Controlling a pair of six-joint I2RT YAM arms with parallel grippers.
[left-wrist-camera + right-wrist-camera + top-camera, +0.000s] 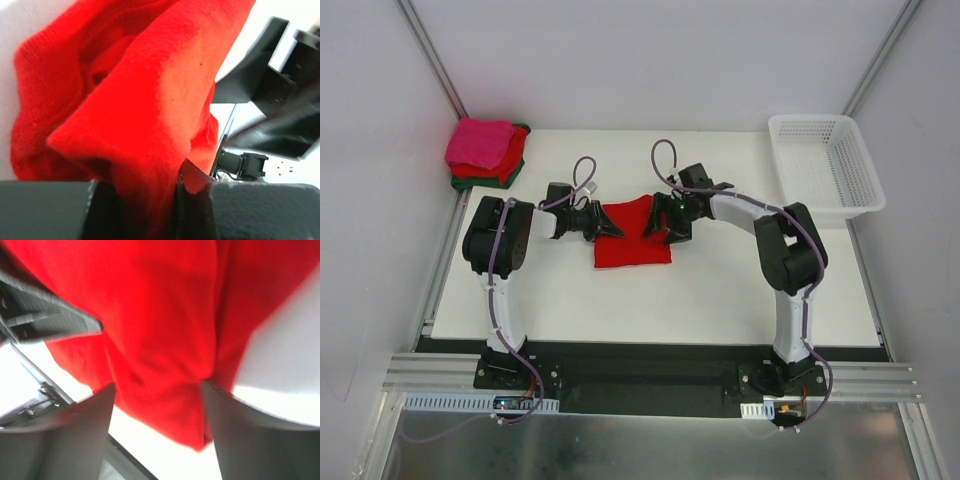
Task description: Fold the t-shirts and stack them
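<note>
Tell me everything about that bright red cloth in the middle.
The red t-shirt is soft, plain, knit-looking cloth, roughly rectangular, lying mid-way across the white table. Its far part is bunched and creased. The left tool pinches its left edge, and its right edge sits between the fingers of the right tool.

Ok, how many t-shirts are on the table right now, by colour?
Red: 2, the red t-shirt at centre and the red t-shirt in the stack
Hot pink t-shirt: 1
Dark green t-shirt: 1
Total: 4
</note>
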